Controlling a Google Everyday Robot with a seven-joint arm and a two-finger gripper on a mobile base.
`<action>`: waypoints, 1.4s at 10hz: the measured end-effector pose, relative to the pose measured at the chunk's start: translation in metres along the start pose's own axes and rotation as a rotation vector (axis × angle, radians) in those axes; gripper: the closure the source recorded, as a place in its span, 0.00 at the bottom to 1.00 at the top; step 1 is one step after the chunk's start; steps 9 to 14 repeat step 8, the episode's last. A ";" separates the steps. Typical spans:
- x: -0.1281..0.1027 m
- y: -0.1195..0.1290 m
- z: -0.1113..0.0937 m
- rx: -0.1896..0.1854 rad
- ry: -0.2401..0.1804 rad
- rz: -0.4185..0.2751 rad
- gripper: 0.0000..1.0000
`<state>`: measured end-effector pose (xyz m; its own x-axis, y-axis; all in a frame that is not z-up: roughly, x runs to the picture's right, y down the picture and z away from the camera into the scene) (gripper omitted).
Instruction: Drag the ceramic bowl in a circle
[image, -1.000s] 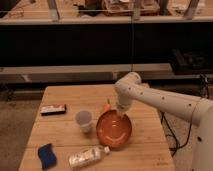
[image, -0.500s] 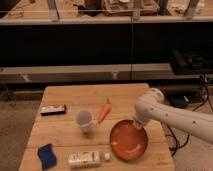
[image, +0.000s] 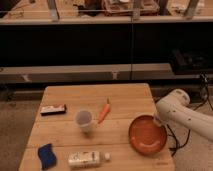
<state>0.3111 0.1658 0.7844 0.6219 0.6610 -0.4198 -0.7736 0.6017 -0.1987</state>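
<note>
Ceramic bowl (image: 147, 135) dragged right — hand (image: 159, 121) at its rim.

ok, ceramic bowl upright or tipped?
Upright: ceramic bowl sits flat on the table, inside facing up. Pincer at its right rim.

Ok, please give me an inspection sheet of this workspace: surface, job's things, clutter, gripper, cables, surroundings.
Surface: wooden table.
Job's things: ceramic bowl at the right front of the table.
Clutter: cup, carrot, dark flat object, blue sponge, bottle lying on its side.
Gripper: gripper at the bowl's right rim, hidden by the arm.
Cables: dark cable at right.
Surroundings: dark shelving behind.
</note>
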 end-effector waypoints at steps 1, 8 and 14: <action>-0.013 -0.019 0.007 0.008 0.004 -0.003 1.00; -0.145 0.001 0.034 -0.073 -0.024 -0.254 1.00; -0.145 0.001 0.034 -0.073 -0.024 -0.254 1.00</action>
